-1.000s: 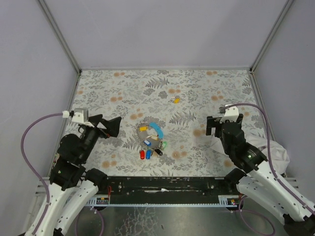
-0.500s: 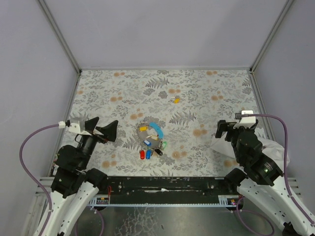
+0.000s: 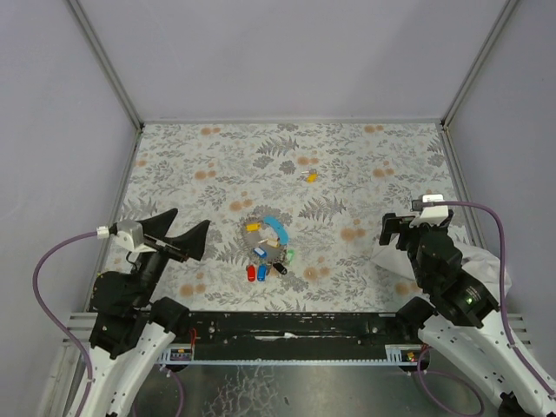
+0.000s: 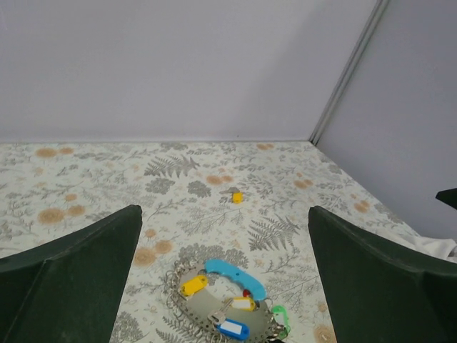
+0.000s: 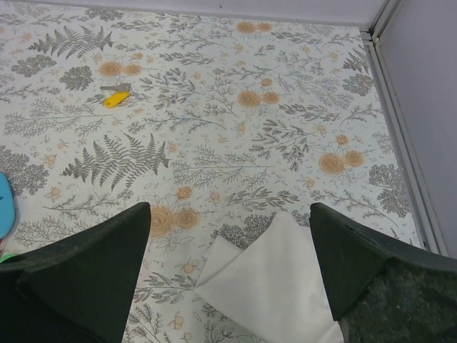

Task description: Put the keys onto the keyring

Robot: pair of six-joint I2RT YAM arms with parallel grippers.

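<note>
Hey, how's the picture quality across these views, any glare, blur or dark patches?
Top external: soft, even light, no glare; the keys are tiny but sharp. Left wrist: the left gripper looms dark and featureless at the edges. Right wrist: the right gripper is equally dark; the lone yellow key is crisp.
</note>
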